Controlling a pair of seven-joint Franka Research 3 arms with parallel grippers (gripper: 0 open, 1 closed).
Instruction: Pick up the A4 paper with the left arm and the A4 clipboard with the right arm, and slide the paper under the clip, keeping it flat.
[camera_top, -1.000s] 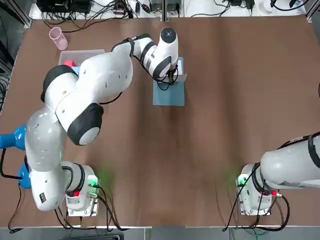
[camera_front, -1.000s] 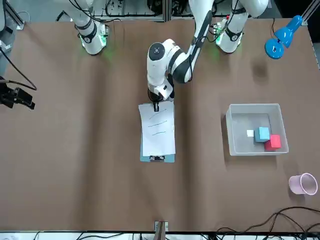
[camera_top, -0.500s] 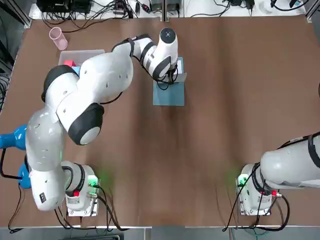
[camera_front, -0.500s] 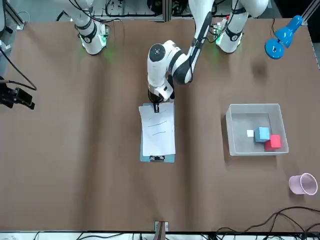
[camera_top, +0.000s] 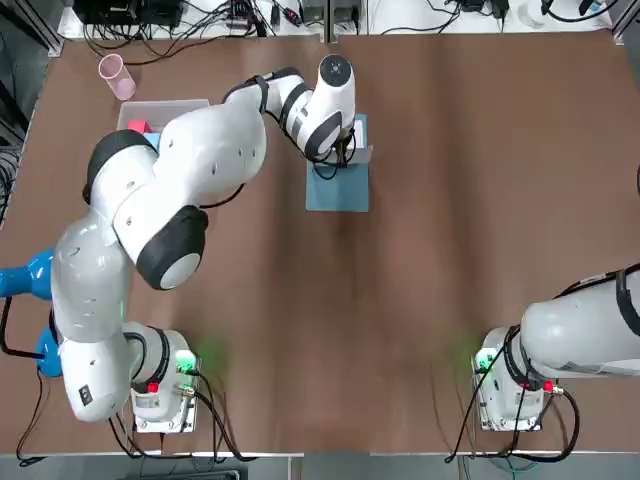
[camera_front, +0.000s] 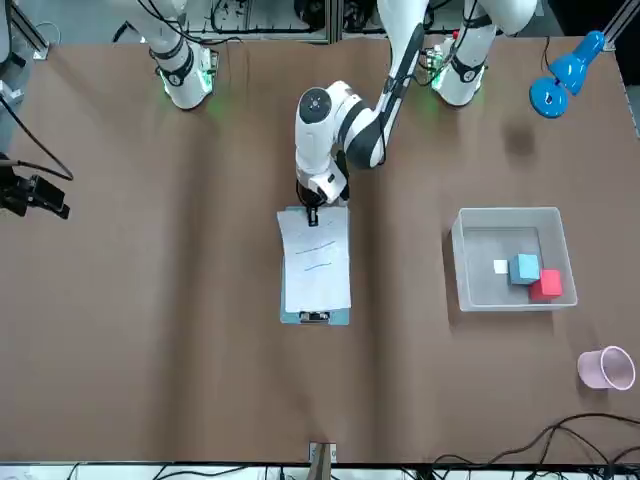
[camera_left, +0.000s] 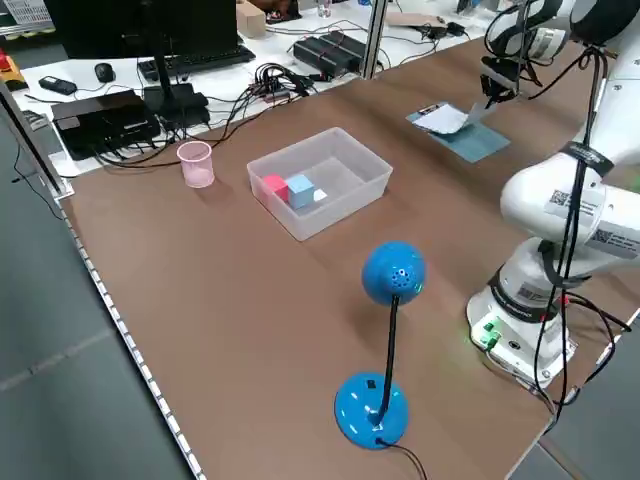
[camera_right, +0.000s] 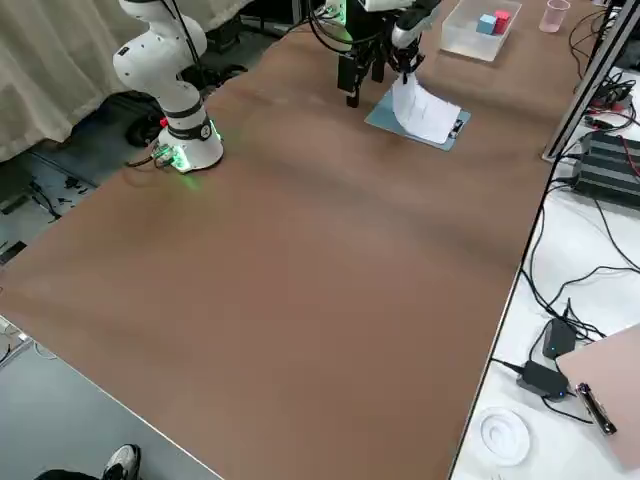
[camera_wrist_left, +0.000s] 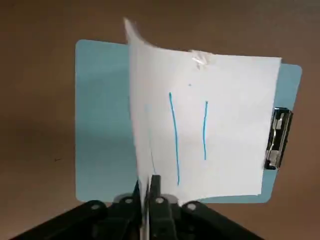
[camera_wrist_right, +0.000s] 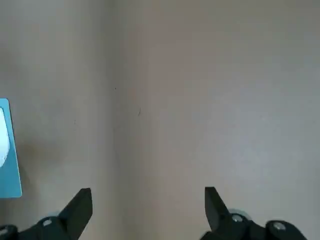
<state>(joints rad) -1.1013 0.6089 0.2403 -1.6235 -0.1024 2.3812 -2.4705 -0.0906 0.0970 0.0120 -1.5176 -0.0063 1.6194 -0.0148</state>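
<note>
The light-blue A4 clipboard (camera_front: 293, 312) lies flat at the table's middle, its clip (camera_front: 314, 316) at the far short edge. The white A4 paper (camera_front: 317, 260) with faint pen lines rests on the board, its far end at the clip (camera_wrist_left: 278, 137). My left gripper (camera_front: 311, 212) stands at the paper's near edge, just starting to open around it. In the left wrist view the paper (camera_wrist_left: 210, 125) curls up from the clipboard (camera_wrist_left: 102, 125) into the left gripper (camera_wrist_left: 148, 187). The right gripper (camera_wrist_right: 147, 210) hangs open over bare table, with a clipboard corner (camera_wrist_right: 10, 165) at the edge of its view.
A clear bin (camera_front: 505, 213) holding small coloured blocks stands on the robot's left side. A pink cup (camera_front: 605, 368) sits beyond it near the far edge. A blue desk lamp (camera_front: 560, 75) stands near the left arm's base.
</note>
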